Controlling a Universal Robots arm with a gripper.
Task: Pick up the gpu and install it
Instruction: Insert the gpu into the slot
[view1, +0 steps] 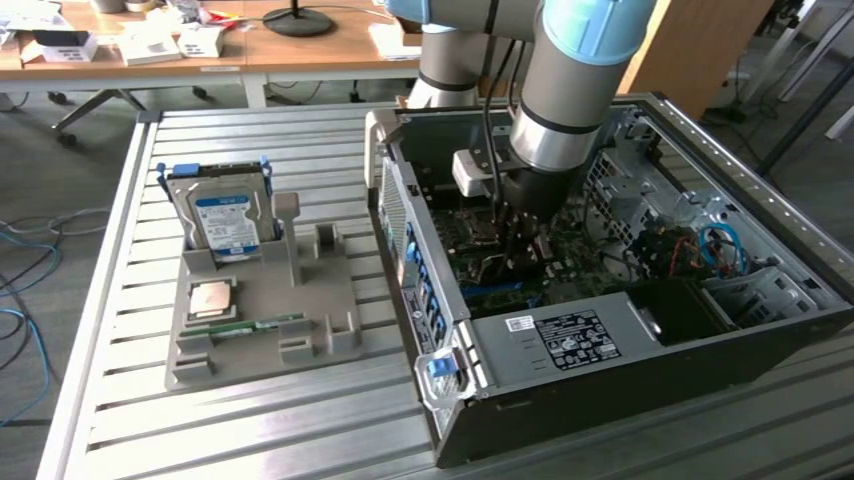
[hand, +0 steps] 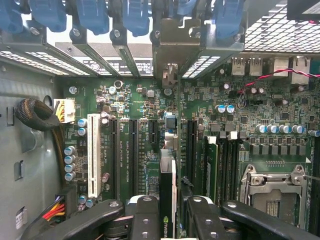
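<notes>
On the slatted metal table (view1: 240, 420) lay the open computer case (view1: 447, 425). Inside it, my gripper (hand: 169, 206) clamped the gpu (hand: 167, 170) edge-on over the motherboard (hand: 140, 100) slots. It was picked up, apparently not yet seated.

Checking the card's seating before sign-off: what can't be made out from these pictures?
- Wrist view: whether the contact edge of the gpu is seated in the motherboard; the edge-on card and gripper cover it.
- Exterior view: the card's seat, covered by the arm.
- Exterior view: hard drive label, too small.

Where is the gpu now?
The gpu is held edge-on in the gripper, over the black slots of the motherboard, inside the computer case at the exterior view's right.
</notes>
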